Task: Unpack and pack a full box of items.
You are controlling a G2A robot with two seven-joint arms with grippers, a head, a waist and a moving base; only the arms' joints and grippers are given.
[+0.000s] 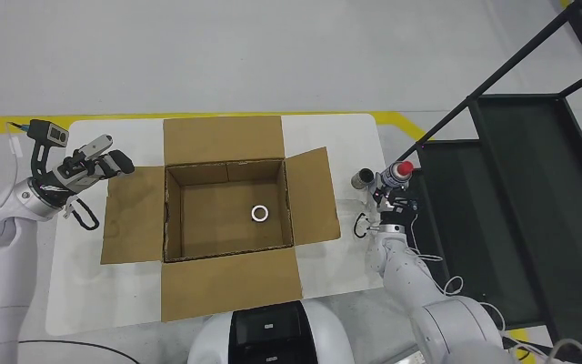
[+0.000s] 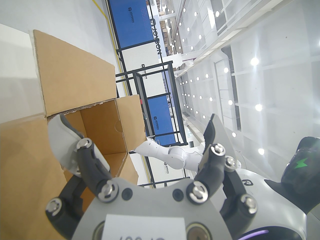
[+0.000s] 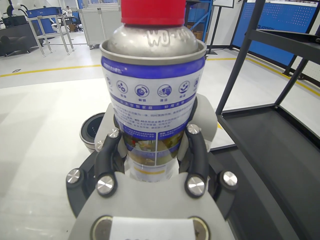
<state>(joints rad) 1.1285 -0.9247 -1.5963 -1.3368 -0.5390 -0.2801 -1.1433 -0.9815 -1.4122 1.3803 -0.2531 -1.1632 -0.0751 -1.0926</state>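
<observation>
Jaws spread wide and empty mark the left gripper, which hangs over the flattened flap at nine o'clock of the open cardboard box. The box sits mid-table with all four flaps folded out. Almost everything is out of it: on its floor, toward three o'clock, lies one small ring, possibly a roll of tape, though the top view is too coarse to be sure. Past the box's three o'clock flap, near the edge of the white table, a short grey canister stands upright. Just beside it, the right gripper is clamped on the lower body of a red-capped spray can, held upright.

The danger lies on this crowded side. The can is tall and gripped low, so a quick swing or an uneven set-down could tip it. It could also strike the canister and send it rolling off the nearby edge toward the black rack. On the left, a low sweep could catch the flap and drag the box askew.
</observation>
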